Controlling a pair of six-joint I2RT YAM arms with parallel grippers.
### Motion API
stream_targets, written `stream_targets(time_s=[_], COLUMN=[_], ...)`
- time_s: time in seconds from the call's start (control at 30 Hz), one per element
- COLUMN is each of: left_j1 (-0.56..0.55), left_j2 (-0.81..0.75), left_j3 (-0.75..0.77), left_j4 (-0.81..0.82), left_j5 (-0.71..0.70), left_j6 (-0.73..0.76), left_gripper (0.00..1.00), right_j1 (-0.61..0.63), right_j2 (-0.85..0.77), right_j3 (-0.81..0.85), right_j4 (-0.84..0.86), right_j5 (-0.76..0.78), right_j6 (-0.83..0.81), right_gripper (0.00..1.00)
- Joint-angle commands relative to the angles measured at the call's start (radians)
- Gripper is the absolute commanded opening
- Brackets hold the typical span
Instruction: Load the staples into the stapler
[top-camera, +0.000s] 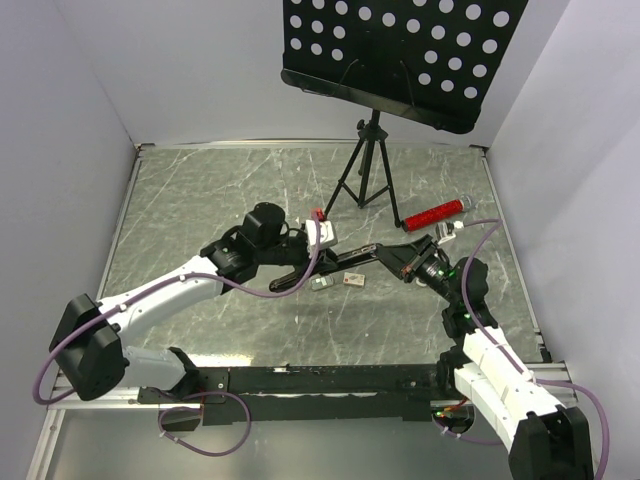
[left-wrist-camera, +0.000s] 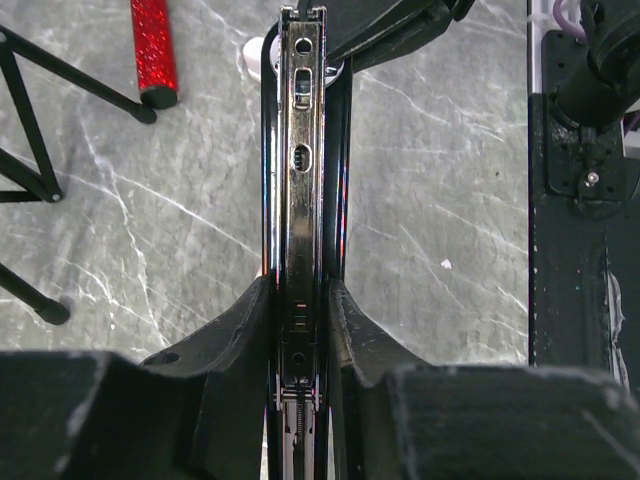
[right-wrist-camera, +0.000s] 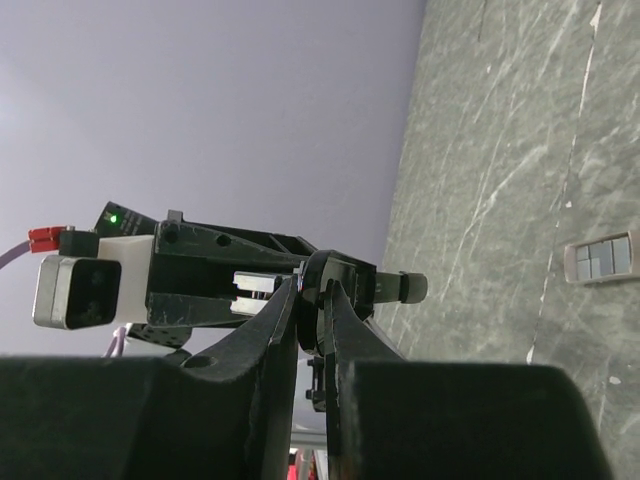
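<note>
At the left gripper (left-wrist-camera: 300, 305): closed down from both sides on the long black stapler (left-wrist-camera: 300, 150), clamped against its chrome staple channel. Held off the surface, with the channel pointing straight away from the wrist.

At the right gripper (right-wrist-camera: 312, 300): pinched almost fully together on a thin black part at the stapler's far end, facing the left one.

Seen from above: stapler spanning the gap between the two grippers, over the middle of the grey marble-patterned table (top-camera: 200, 190).

Just in front of that span, lying flat on the table and apart from both grippers: a small open box with silvery-grey metal blocks of staples (top-camera: 320, 283). Just beside it on the right: a small tan-and-white box (top-camera: 352, 279).

Farther back and to the right, lying on its side: a red glittery cylinder (top-camera: 435, 212).

Behind the stapler, standing on the table: a black tripod (top-camera: 372, 135) carrying a black perforated panel (top-camera: 400, 60).

Cannot tell whether the channel holds anything.
</note>
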Motion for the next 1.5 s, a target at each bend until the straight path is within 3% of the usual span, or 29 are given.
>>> stream_targets(time_s=[0.0, 0.03, 0.07, 0.13, 0.17, 0.23, 0.33, 0.57, 0.87, 0.97, 1.1, 1.23, 1.47], left_j1=[-0.006, -0.006, -0.004, -0.006, -0.006, -0.007, -0.021, -0.121, -0.253, -0.290, -0.300, -0.300, -0.244], left_j2=[0.009, 0.004, 0.001, -0.007, -0.008, -0.002, 0.007, 0.114, 0.263, 0.291, 0.291, 0.245, 0.012], left_j3=[0.026, 0.023, 0.018, 0.012, 0.008, 0.006, -0.012, -0.012, -0.012, -0.022, -0.025, -0.043, -0.129], left_j4=[-0.062, -0.091, -0.111, -0.171, -0.192, -0.260, -0.307, -0.393, -0.416, -0.423, -0.417, -0.395, -0.233], left_j5=[0.011, 0.005, -0.016, -0.036, -0.050, -0.082, -0.134, -0.233, -0.343, -0.381, -0.421, -0.463, -0.526], left_j6=[0.054, 0.065, 0.080, 0.114, 0.126, 0.160, 0.187, 0.238, 0.283, 0.295, 0.272, 0.263, 0.139], left_gripper=[0.01, 0.01, 0.01, 0.01, 0.01, 0.01, 0.01, 0.01, 0.02, 0.11, 0.39, 0.52, 0.76], right_j1=[0.007, 0.008, 0.007, 0.007, 0.008, 0.007, 0.007, 0.007, 0.005, 0.007, 0.005, 0.005, 0.021], right_j2=[-0.014, -0.016, -0.019, -0.045, -0.074, -0.107, -0.163, -0.184, -0.151, -0.134, -0.106, -0.063, 0.029], right_j3=[0.010, 0.004, -0.001, -0.006, -0.003, 0.029, 0.080, 0.122, 0.152, 0.148, 0.163, 0.206, 0.299], right_j4=[0.086, 0.072, 0.057, -0.033, -0.075, -0.265, -0.499, -0.672, -0.733, -0.735, -0.742, -0.770, -0.805], right_j5=[-0.044, -0.049, -0.053, -0.055, -0.049, -0.017, 0.065, 0.166, 0.224, 0.221, 0.212, 0.203, 0.120], right_j6=[0.013, -0.010, -0.024, -0.082, -0.113, -0.241, -0.385, -0.529, -0.661, -0.691, -0.739, -0.799, -0.921], right_gripper=[0.00, 0.04, 0.19, 0.32, 0.43, 0.57, 0.69, 0.73, 0.74, 0.74, 0.74, 0.75, 0.75])
